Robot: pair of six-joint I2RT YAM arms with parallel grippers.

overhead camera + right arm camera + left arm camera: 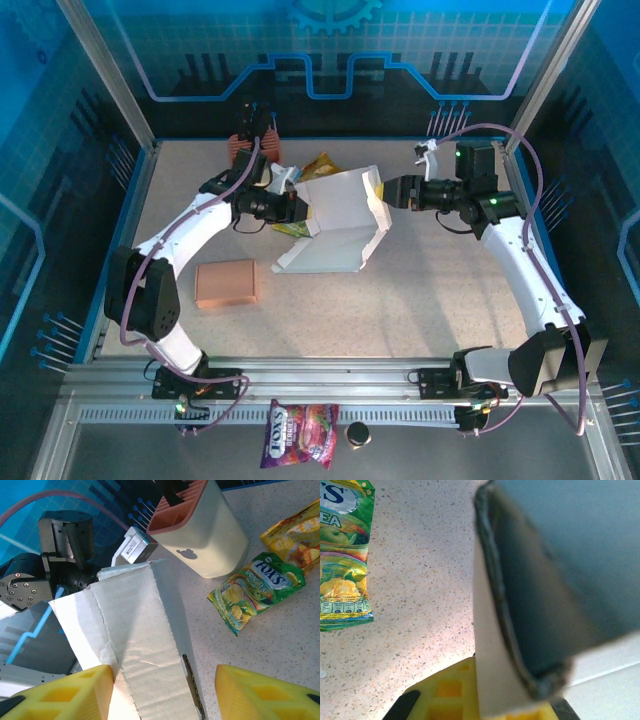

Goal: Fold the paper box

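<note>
The white paper box (335,220) stands partly folded mid-table, its panels raised. My left gripper (300,208) is shut on the box's left edge. In the left wrist view a white panel (495,670) is pinched between the yellow fingers (445,690), at my left gripper (490,702). My right gripper (387,190) is at the box's upper right flap, open. In the right wrist view a box panel (145,640) runs between the jaws of my right gripper (162,692). The left finger (60,692) is against the cardboard and the right finger (265,695) stands apart from it.
A flat brown box (227,283) lies left of centre. Candy bags (320,165) (255,587) (342,555) lie behind the paper box. An orange and cream holder (255,145) (200,530) stands at the back. A Fox's bag (300,433) lies beyond the front rail.
</note>
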